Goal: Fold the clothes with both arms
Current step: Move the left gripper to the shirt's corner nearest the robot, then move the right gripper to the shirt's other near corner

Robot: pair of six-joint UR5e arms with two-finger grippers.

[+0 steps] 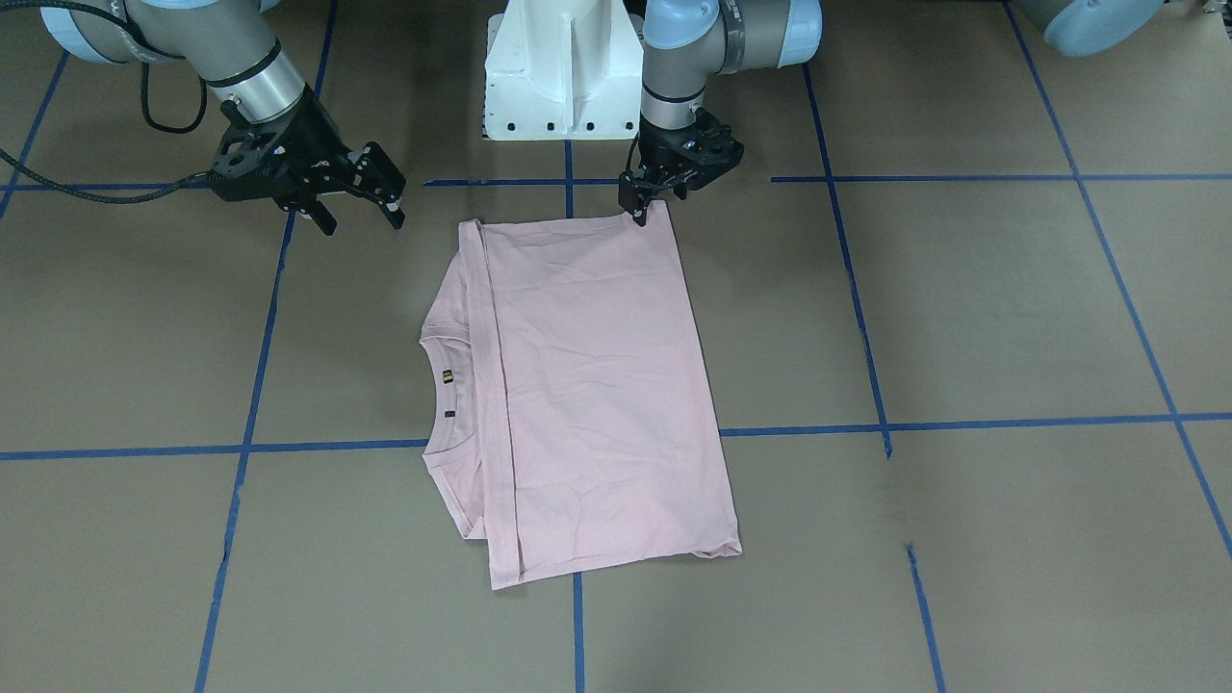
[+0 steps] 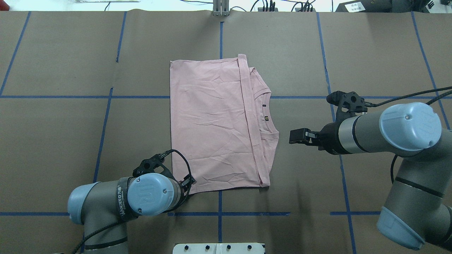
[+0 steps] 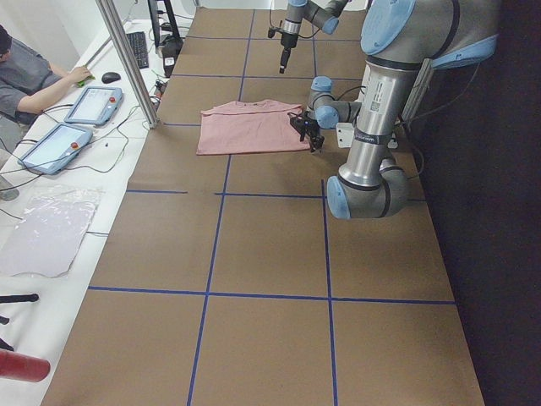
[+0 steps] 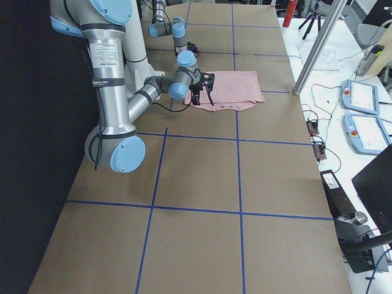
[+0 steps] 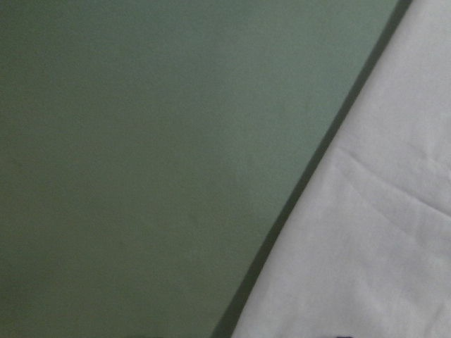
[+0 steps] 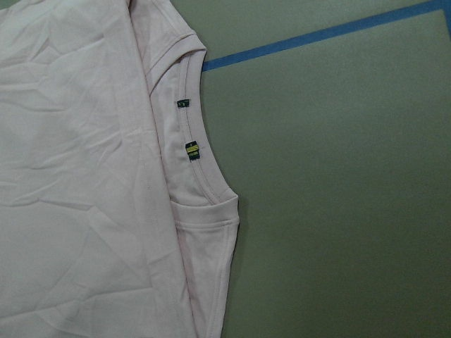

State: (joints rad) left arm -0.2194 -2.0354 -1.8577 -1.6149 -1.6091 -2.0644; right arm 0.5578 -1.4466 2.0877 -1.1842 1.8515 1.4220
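The folded T-shirt (image 1: 597,385) lies on the bench (image 1: 962,318), the right end effector (image 1: 361,221) spread wide nearby and the left end effector (image 1: 641,213) at its corner, grip unclear.

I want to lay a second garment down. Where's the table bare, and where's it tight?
Bare table lies on the robot's left of the T-shirt, and beyond it on the far side. Tight: the collar side, where the open right gripper hangs, and the shirt's near left corner, at the left gripper.
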